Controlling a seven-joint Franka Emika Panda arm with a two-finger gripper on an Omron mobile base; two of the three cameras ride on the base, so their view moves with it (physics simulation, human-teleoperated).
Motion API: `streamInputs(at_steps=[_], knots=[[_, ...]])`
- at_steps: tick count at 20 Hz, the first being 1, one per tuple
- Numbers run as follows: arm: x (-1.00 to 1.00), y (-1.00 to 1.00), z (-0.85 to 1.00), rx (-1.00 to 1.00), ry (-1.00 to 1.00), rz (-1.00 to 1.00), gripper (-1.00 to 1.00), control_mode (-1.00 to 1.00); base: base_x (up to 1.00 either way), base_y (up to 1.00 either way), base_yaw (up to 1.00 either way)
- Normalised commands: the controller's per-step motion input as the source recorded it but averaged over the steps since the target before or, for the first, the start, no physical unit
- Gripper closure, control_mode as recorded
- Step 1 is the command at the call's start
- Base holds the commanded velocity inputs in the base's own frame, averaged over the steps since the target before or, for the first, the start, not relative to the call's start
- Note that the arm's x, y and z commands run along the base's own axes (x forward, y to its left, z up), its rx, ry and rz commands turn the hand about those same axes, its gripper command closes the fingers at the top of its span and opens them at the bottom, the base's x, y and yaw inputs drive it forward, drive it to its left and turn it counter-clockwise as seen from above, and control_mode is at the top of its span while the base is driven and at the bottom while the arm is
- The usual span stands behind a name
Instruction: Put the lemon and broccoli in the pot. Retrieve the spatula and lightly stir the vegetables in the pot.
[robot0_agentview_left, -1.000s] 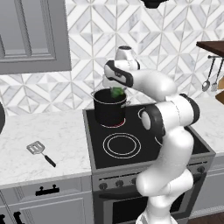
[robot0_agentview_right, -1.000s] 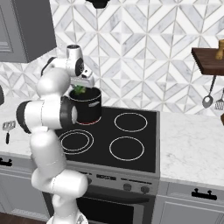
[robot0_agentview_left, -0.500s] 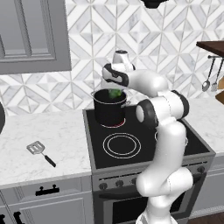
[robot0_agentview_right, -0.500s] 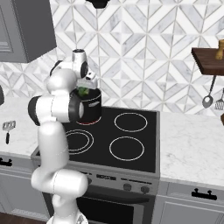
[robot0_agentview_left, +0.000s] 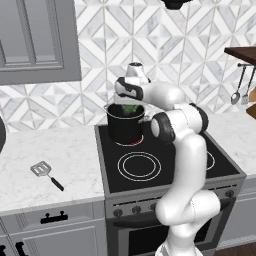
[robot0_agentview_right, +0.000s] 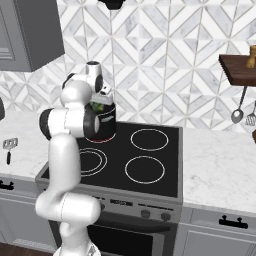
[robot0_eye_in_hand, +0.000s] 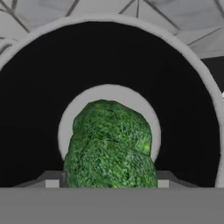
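The gripper (robot0_agentview_left: 131, 106) hangs just over the mouth of the pot (robot0_agentview_left: 125, 129), and the broccoli (robot0_eye_in_hand: 110, 146) sits between its fingers. The fingers stand fairly wide and, as far as I can judge, they are closed on the floret, because it hangs right under the hand and above the pale floor of the pot. So I think the broccoli is being brought in but is not yet let go.

The lemon I cannot find; if it is already in the pot, the broccoli hides it from the hand's camera, so I cannot tell whether that part is done. The spatula (robot0_agentview_left: 45, 173) lies untouched on the counter, well apart from the gripper, far to the side of the stove. Fetching it and stirring are left to do.

The broccoli is dark green with a bumpy crown, lighter green in some spots; its stem is not visible. The pot is black and tall with a silvery rim, standing on a back burner directly below the gripper.
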Motion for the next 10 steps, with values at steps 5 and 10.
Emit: streamInputs(at_steps=[5, 10], knots=[[0.27, 0.04, -0.17, 0.0, 0.0, 0.0, 1.0, -1.0, 0.0, 0.0, 0.0], [0.24, 0.02, -0.23, 0.0, 0.0, 0.0, 1.0, -1.0, 0.0, 0.0, 0.0]])
